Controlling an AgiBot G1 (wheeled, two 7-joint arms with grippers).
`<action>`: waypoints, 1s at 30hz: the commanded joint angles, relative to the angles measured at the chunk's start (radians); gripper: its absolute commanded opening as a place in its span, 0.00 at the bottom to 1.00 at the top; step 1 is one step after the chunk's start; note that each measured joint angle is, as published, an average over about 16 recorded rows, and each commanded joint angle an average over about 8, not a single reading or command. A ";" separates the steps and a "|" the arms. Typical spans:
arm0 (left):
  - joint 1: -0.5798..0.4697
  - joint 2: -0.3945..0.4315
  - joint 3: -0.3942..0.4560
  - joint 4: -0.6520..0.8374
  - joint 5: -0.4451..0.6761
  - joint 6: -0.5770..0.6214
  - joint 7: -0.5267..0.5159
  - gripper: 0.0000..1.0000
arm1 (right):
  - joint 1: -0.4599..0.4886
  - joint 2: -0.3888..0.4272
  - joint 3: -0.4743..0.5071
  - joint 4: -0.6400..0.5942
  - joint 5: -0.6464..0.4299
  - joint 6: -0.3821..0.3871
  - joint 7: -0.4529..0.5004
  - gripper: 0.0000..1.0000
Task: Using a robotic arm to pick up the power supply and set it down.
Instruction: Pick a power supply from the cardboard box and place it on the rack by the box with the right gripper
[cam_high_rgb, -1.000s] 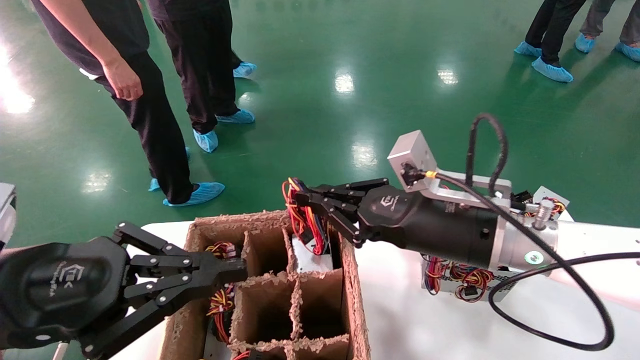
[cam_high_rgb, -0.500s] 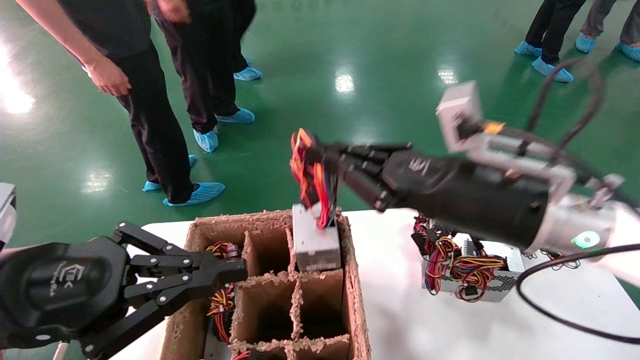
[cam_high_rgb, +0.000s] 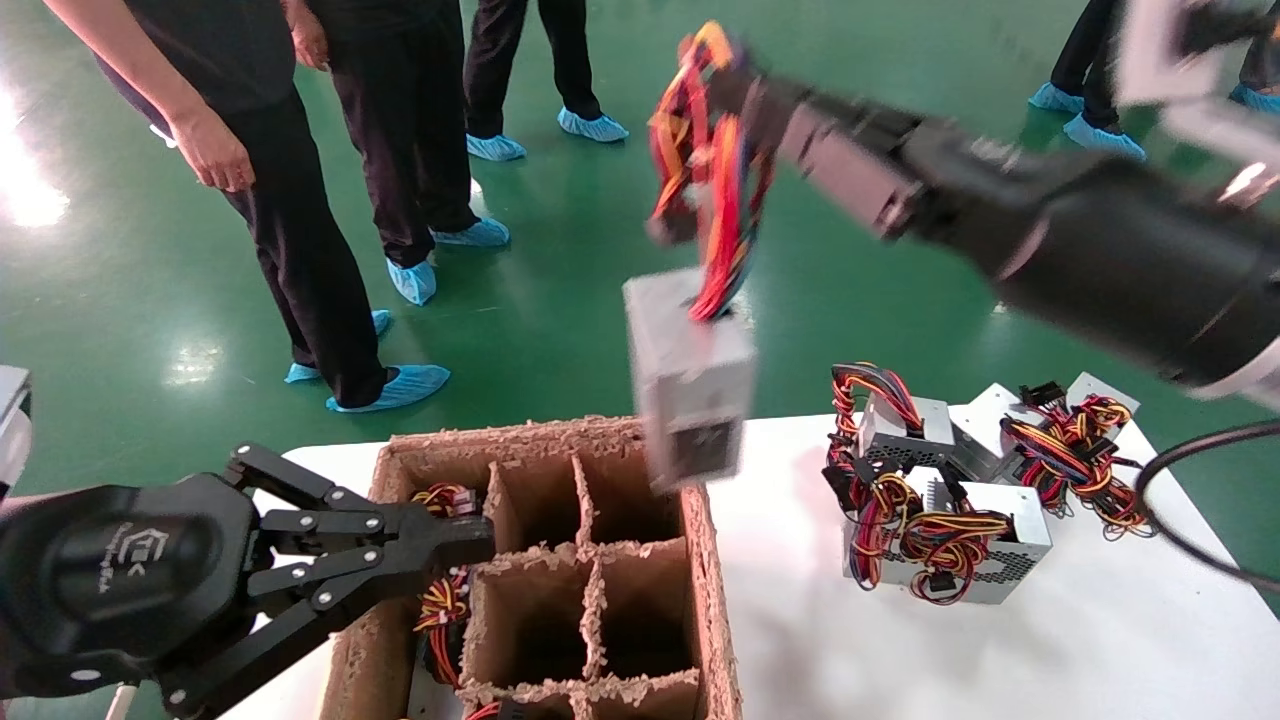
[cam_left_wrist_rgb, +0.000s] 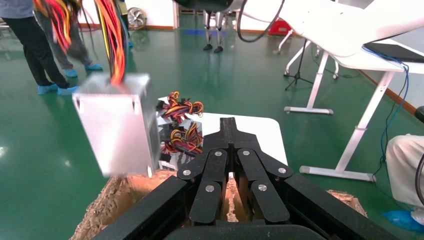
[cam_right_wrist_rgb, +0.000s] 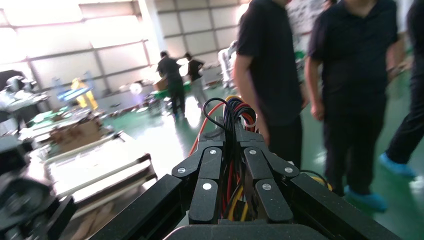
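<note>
— So, why is the left gripper (cam_high_rgb: 470, 548) parked, fingers together, at the carton (cam_high_rgb: 712, 600)?

— Idle, likely. The right gripper (cam_high_rgb: 735, 95) clamps the wire bundle (cam_high_rgb: 705, 170); the power supply (cam_high_rgb: 688, 385) dangles above the carton.

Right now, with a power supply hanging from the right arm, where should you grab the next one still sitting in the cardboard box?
By its wire bundle, from straight above. In the divided box only the wires show above the narrow cell, with the case sunk between cardboard walls. The right gripper carries the lifted power supply the same way, shut on its wires. The left gripper sits shut at the box's left edge.
</note>
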 joint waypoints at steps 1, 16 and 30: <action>0.000 0.000 0.000 0.000 0.000 0.000 0.000 0.00 | 0.002 0.007 0.016 0.001 0.011 0.013 -0.001 0.00; 0.000 0.000 0.000 0.000 0.000 0.000 0.000 0.00 | -0.132 0.202 0.155 0.018 -0.016 0.237 0.011 0.00; 0.000 0.000 0.000 0.000 0.000 0.000 0.000 0.00 | -0.425 0.374 0.334 -0.001 -0.021 0.448 0.026 0.00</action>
